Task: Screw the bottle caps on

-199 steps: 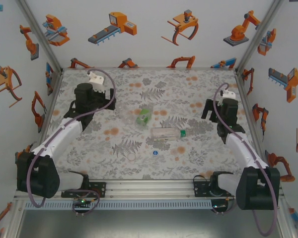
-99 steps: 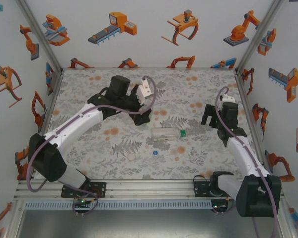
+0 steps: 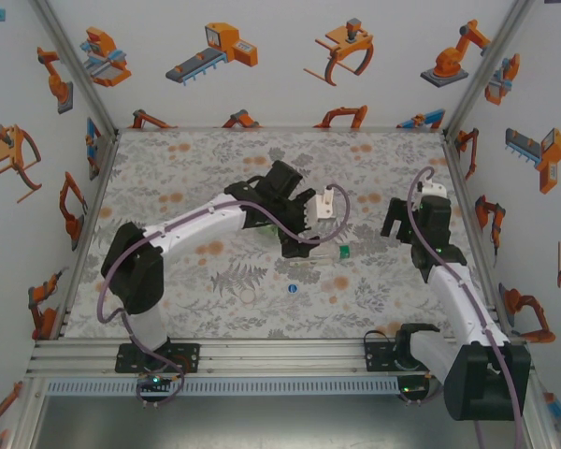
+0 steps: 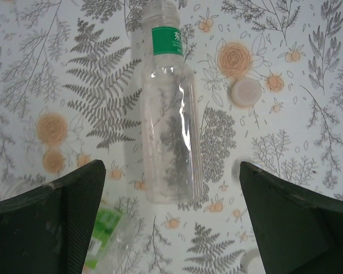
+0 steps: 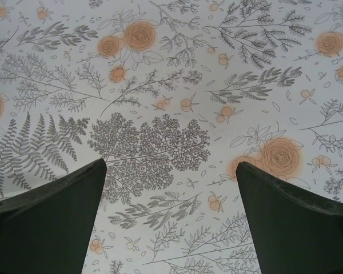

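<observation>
The left gripper (image 4: 171, 165) hangs with jaws wide over the clear bottle (image 4: 170, 114), which lies on its side on the mat (image 4: 308, 68), its green-labelled neck pointing away from the fingers. A white cap (image 4: 245, 92) lies just beside the bottle's shoulder, and a green bottle (image 4: 106, 237) lies by the left finger. A blue cap (image 3: 292, 289) sits nearer the arm bases. The right gripper (image 5: 170, 164), jaws also wide, hovers over the mat at the right

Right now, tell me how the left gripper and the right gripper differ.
The left gripper hangs over a clear bottle lying on the mat; the right gripper hangs over the mat's fern print. The left arm reaches to the mat's middle; the right arm sits near its right edge. Both grippers are open.
</observation>
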Action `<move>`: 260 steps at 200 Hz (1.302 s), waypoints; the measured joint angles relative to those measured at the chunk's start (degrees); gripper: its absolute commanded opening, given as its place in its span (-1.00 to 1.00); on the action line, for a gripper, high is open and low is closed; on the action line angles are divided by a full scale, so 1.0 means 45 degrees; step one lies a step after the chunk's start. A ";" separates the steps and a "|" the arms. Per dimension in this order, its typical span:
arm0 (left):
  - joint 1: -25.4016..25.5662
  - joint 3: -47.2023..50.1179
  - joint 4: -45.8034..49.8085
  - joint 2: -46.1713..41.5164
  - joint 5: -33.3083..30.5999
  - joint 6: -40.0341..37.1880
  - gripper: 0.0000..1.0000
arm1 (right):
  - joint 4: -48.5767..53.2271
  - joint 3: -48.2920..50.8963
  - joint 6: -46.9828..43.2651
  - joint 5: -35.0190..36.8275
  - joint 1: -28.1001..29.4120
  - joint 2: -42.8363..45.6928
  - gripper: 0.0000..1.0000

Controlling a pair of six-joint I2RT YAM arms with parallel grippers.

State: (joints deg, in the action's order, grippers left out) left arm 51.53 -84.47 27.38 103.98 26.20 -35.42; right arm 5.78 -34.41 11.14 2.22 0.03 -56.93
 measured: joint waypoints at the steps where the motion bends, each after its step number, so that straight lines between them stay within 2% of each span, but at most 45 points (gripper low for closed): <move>1: 0.0010 0.0000 -0.0015 0.0034 0.0000 -0.0005 0.84 | 0.0000 0.0000 0.0005 0.0005 0.0000 0.0000 0.73; 74: 0.0685 -0.0019 -0.1399 0.2579 -0.0005 -0.0058 0.89 | 0.0005 0.0063 0.0010 0.0073 -0.0005 0.0015 0.73; 145: 0.0695 -0.0058 -0.1603 0.2788 -0.0282 -0.0141 0.85 | 0.0000 0.0063 0.0019 0.0039 -0.0005 0.0015 0.73; 217: 0.1073 -0.0214 -0.1457 0.3521 -0.1559 -0.0714 0.80 | 0.0000 0.0068 0.0112 0.0029 -0.0005 0.0010 0.73; 260: 0.1253 -0.0403 -0.1404 0.3614 -0.1836 -0.0860 0.72 | -0.0005 0.0068 0.0194 -0.0015 0.0000 -0.0053 0.73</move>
State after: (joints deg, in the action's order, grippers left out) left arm 57.17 -86.28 21.06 120.25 17.93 -39.29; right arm 5.76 -34.11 12.01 2.15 0.03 -57.17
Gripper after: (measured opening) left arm 0.876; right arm 0.864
